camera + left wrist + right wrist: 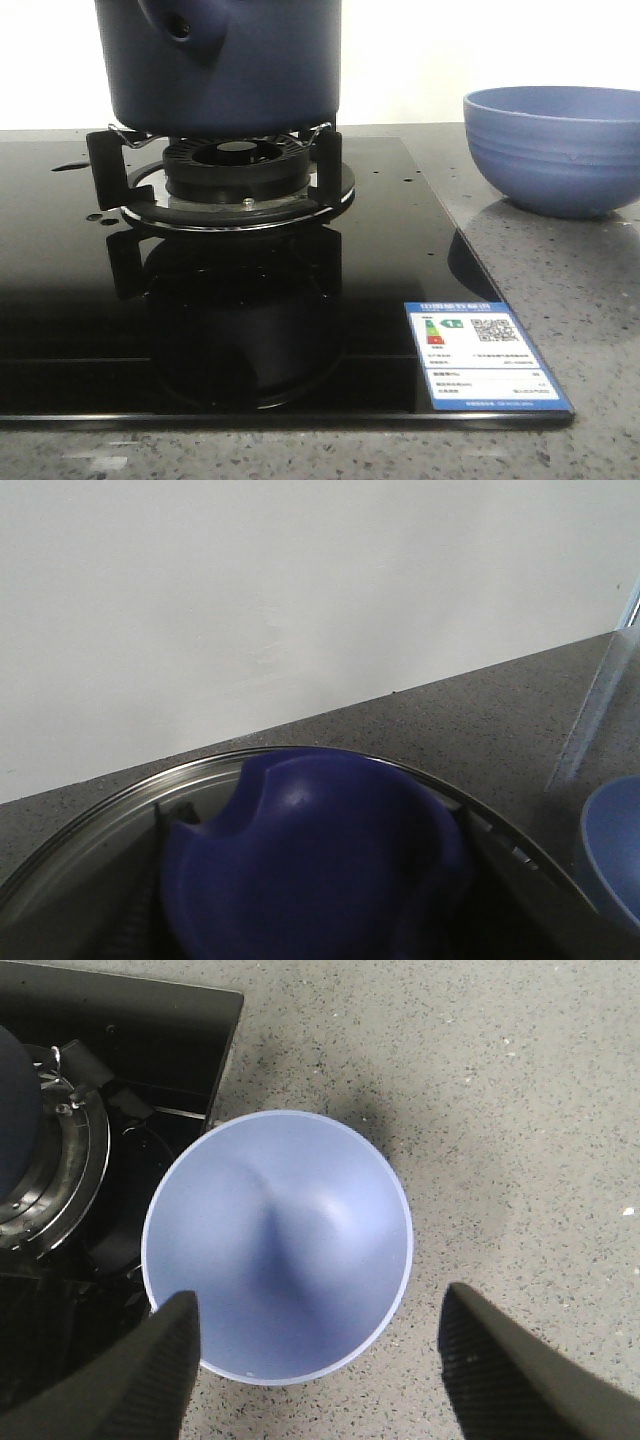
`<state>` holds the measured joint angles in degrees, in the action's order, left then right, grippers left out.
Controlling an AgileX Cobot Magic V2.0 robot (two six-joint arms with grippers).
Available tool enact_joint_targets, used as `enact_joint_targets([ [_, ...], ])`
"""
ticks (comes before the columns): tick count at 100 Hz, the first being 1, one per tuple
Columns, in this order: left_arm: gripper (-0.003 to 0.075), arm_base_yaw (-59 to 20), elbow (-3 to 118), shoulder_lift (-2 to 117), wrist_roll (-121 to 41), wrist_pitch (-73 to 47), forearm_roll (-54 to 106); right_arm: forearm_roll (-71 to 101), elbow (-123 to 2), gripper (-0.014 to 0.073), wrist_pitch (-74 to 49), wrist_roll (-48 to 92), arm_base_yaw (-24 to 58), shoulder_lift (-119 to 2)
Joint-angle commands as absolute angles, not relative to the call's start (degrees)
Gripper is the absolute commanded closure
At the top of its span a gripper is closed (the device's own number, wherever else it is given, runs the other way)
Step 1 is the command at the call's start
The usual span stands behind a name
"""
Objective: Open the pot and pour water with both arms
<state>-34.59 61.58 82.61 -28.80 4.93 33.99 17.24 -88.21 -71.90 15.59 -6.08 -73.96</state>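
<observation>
The dark navy pot (225,65) stands on the burner stand (235,175), its stub with a round hole facing front left; its top is cut off in the front view. In the left wrist view I look close down on the pot's lid: a steel-rimmed lid (330,752) with a big navy knob (320,870). My left gripper (322,822) straddles the knob, with dark fingers (135,930) showing only at its sides, set wide apart. My right gripper (318,1305) is open and empty, hovering over the light-blue bowl (280,1245). The pot's edge (15,1110) shows beside it.
The black glass hob (200,340) carries an energy label (485,355) at its front right corner. The light-blue bowl (555,150) sits on the speckled grey counter (590,330) to the right of the hob. A white wall is behind.
</observation>
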Motion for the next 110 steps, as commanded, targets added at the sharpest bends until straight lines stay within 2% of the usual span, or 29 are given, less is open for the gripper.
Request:
enact_joint_targets([
  [1,0.0243,-35.07,63.91,81.03,-28.61,9.59,33.53,18.62,-90.04,0.0135,-69.78,16.00,-6.29,-72.31],
  [4,0.0196,-35.07,63.91,81.03,-28.61,9.50,33.53,18.62,-90.04,0.0135,-69.78,16.00,-6.29,-72.31],
  [11,0.0143,-35.07,63.91,80.52,-28.61,9.23,33.53,18.62,-90.04,0.0135,-69.78,16.00,-6.29,-72.31],
  [31,0.0148,-34.95,63.91,74.39,-28.61,7.43,33.53,18.62,-90.04,0.0135,-69.78,16.00,-6.29,-72.31],
  [45,0.0181,-34.07,63.91,67.66,-28.61,5.61,31.33,20.17,-90.04,0.0136,-69.62,16.04,-6.29,-72.31],
  [53,0.0239,-32.66,63.91,64.25,-28.61,3.88,30.06,23.29,-90.04,0.0167,-68.25,17.03,-6.29,-72.02],
  [62,0.0357,-29.90,63.78,60.87,-28.61,1.33,30.06,29.46,-89.37,0.0295,-64.46,19.81,-6.29,-71.18],
  [69,0.0507,-26.94,63.27,58.50,-28.61,-1.29,30.06,34.88,-87.37,0.0465,-60.03,22.39,-6.29,-69.49],
  [75,0.0669,-23.96,62.42,56.58,-28.61,-3.44,30.06,38.49,-84.63,0.0641,-55.87,24.79,-6.29,-67.46],
  [78,0.0741,-22.63,61.79,55.30,-28.61,-4.46,30.06,40.38,-83.00,0.0658,-53.73,25.69,-6.29,-66.40],
  [93,0.0741,-16.29,55.80,48.49,-28.61,-4.04,30.18,44.37,-71.16,0.0645,-41.04,32.70,-6.18,-58.12],
  [110,0.0741,-13.41,43.17,37.76,-28.61,1.37,30.54,51.81,-51.74,0.0646,-26.67,44.42,-6.18,-46.01],
])
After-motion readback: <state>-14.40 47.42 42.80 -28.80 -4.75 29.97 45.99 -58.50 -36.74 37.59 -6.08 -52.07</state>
